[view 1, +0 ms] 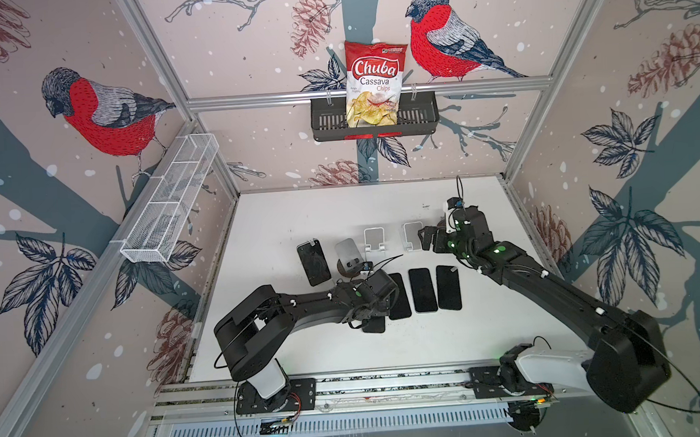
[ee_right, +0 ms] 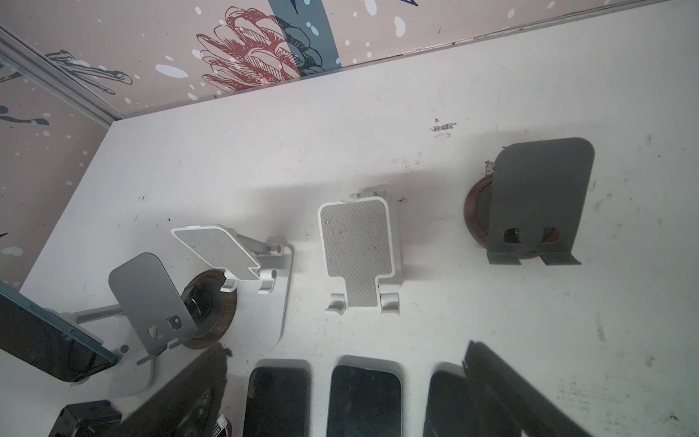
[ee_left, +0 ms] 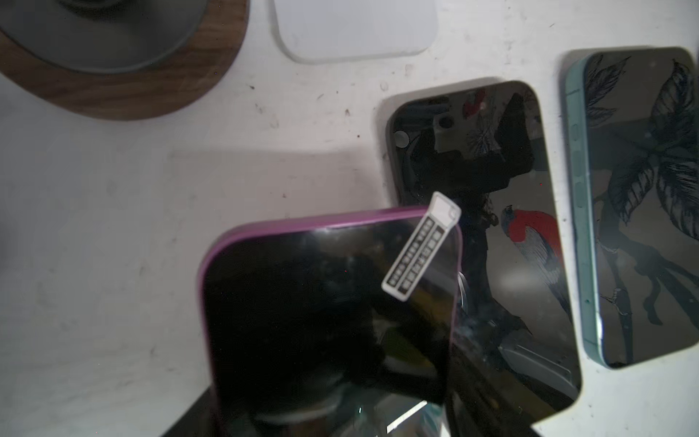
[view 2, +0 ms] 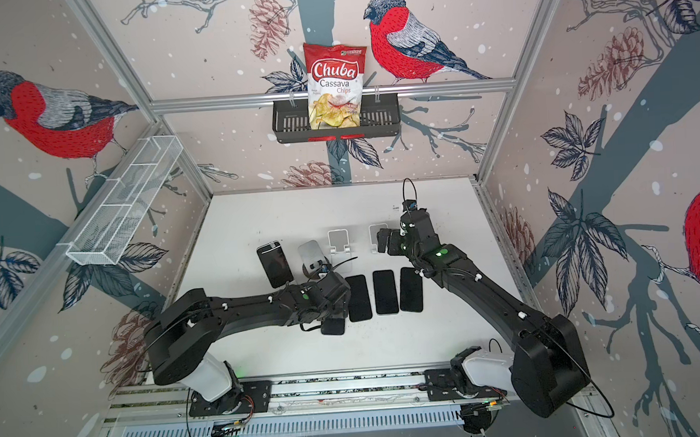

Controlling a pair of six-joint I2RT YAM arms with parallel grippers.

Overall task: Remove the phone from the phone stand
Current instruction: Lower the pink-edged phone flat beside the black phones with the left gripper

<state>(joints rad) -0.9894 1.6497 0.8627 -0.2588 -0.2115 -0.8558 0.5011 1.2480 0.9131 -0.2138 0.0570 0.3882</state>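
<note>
L gripper (view 1: 368, 315) jaws clamped tight on purple-edged black-screen phone (ee_left: 325, 310), tilted, apart from grey plate stand (view 1: 346, 250) w/ round wooden base just beyond jaws. R gripper (view 1: 427, 240) jaws wide apart, gripping nothing, beside white folding stand (view 1: 411, 234).

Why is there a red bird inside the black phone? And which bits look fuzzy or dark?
Left wrist view: the flat phone has a shiny screen that mirrors the bird wallpaper, and the purple-edged phone goes blurry closest to the camera. In both top views: soft grey shadows lie on the table under the arms. Right wrist view: a grey shadow band spreads around the white stand.
</note>
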